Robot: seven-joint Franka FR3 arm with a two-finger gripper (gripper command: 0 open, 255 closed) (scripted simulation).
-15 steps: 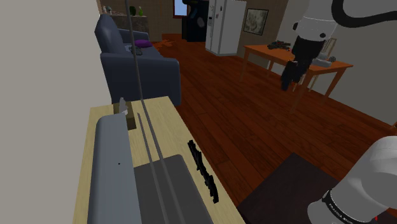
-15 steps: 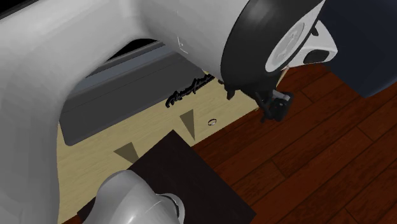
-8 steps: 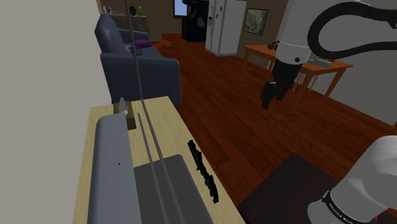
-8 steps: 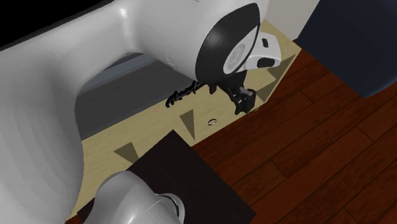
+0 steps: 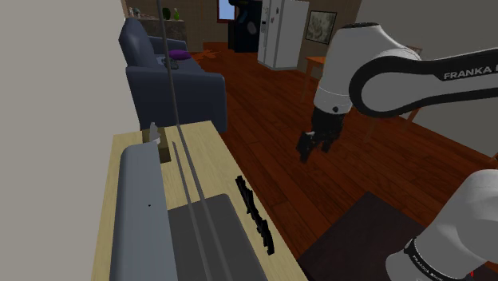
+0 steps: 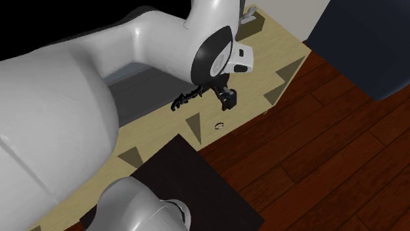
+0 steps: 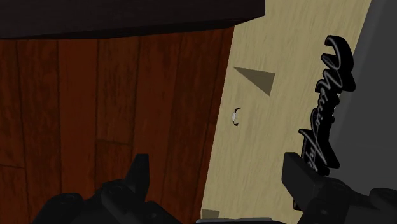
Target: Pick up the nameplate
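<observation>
Black nameplate (image 5: 254, 214) on pale wooden table (image 5: 209, 164)

A red-brown wood floor (image 5: 263, 136) spreads beside my pale wood tabletop (image 5: 206, 156). A plain grey wall (image 5: 56, 72) runs along the tabletop. A dark blue armchair (image 5: 177, 88) stands just past it. Far off I see a tall white cupboard (image 5: 281, 32) and a framed picture (image 5: 322, 25).

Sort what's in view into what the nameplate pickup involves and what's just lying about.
For the job: black script nameplate on the pale wooden table; open pincer, not touching it.

Lying about: small ring on the table; long grey unit; blue armchair with a purple thing on it; white fridge.
</observation>
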